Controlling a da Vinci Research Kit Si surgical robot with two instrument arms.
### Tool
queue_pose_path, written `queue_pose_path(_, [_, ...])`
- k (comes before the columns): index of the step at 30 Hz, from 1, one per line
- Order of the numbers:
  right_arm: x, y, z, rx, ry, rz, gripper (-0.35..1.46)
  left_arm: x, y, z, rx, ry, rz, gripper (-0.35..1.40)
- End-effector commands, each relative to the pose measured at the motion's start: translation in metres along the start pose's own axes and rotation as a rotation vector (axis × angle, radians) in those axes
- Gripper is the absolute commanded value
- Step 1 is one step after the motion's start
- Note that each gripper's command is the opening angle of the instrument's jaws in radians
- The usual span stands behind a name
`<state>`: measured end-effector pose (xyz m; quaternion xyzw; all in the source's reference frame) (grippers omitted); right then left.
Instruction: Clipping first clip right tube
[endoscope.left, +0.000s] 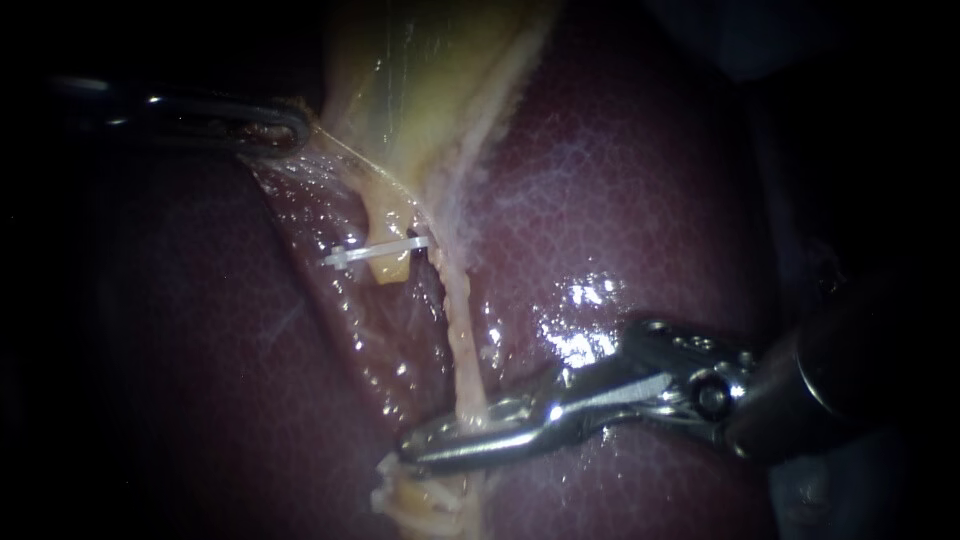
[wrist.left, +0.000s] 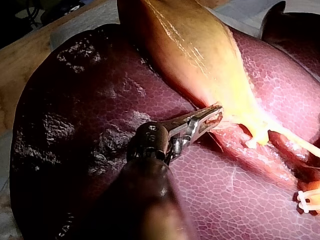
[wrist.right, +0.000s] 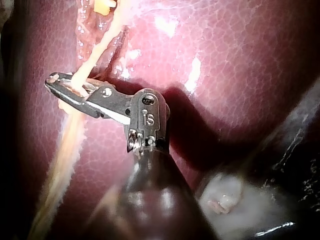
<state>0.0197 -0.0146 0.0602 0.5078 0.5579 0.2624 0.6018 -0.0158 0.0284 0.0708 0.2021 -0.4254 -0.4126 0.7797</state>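
The right tube (endoscope.left: 458, 330), a thin pale strand, runs down across the liver (endoscope.left: 620, 180). My right instrument (endoscope.left: 425, 445) comes in from the right, and its long jaws lie nearly together across this tube, one on each side. The right wrist view shows the tube (wrist.right: 97, 47) passing between those jaws (wrist.right: 57, 87). Beside it, a short yellow tube stump carries a white clip (endoscope.left: 375, 252). My left instrument (endoscope.left: 290, 130) is shut on the lower edge of the yellow gallbladder (endoscope.left: 430, 70), also seen in the left wrist view (wrist.left: 212, 116), where the gallbladder (wrist.left: 190, 50) is stretched taut.
Wet, dark red liver surrounds the tubes on both sides. A frayed yellowish tissue end (endoscope.left: 420, 495) lies just below my right instrument's jaws. Pale cloth (wrist.right: 225, 197) shows beside the right instrument's shaft.
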Motion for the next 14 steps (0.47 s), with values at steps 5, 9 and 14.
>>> queue_pose_path(5, [0.0, 0.0001, 0.0, -0.002, 0.0, 0.0, -0.35, 0.0, 0.0, 0.0, 0.0, 0.0, 0.0, -0.35])
queue_pose_path(9, [0.0, 0.0004, -0.0002, -0.002, 0.0, 0.0, -0.35, 0.0, 0.0, 0.0, 0.001, 0.0, 0.0, -0.35])
queue_pose_path(14, [0.0, 0.0007, -0.0003, -0.002, 0.0, 0.0, -0.35, -0.0001, 0.0, -0.0001, 0.001, 0.0, 0.0, -0.35])
